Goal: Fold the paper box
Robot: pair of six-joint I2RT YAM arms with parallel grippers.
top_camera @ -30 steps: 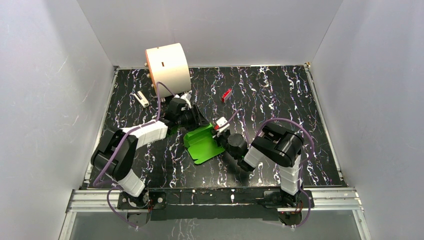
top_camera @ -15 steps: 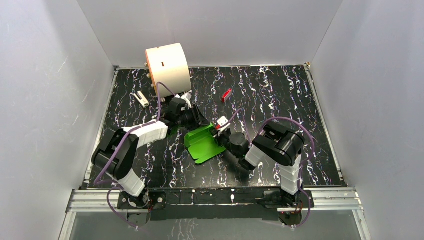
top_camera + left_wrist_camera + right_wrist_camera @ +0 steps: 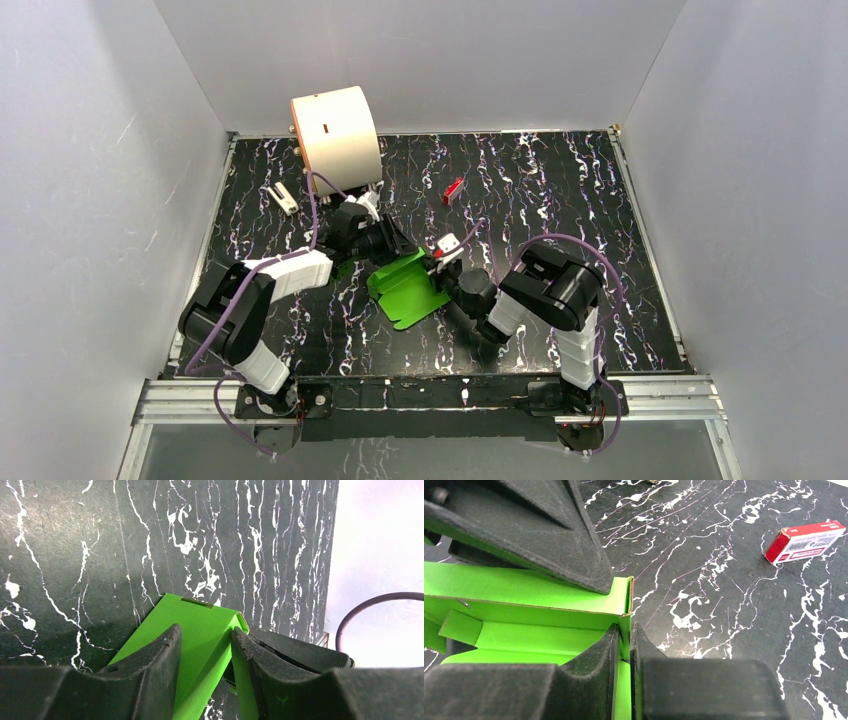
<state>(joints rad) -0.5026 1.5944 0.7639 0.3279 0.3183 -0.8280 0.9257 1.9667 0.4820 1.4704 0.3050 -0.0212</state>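
Note:
The bright green paper box [image 3: 405, 287] lies partly folded at the table's centre, between both arms. My left gripper [image 3: 392, 246] reaches it from the far left. In the left wrist view my left gripper [image 3: 205, 632] stands part open over the box's flat panel [image 3: 197, 625], and its right finger [image 3: 250, 665] rests against a raised side wall. My right gripper [image 3: 438, 266] comes in from the right. In the right wrist view my right gripper [image 3: 625, 630] is shut on the thin upright end wall of the box [image 3: 524, 630]. A left finger [image 3: 549, 540] presses the wall's far side.
A small red block [image 3: 453, 190] [image 3: 805, 541] lies on the black marbled table beyond the box. A large cream cylinder [image 3: 335, 135] stands at the back left, with a small white object [image 3: 284, 198] near it. White walls enclose the table.
The left arm has shifted slightly toward the box, and the right gripper has crept a little left along with the box's wall. The box itself has hardly moved.

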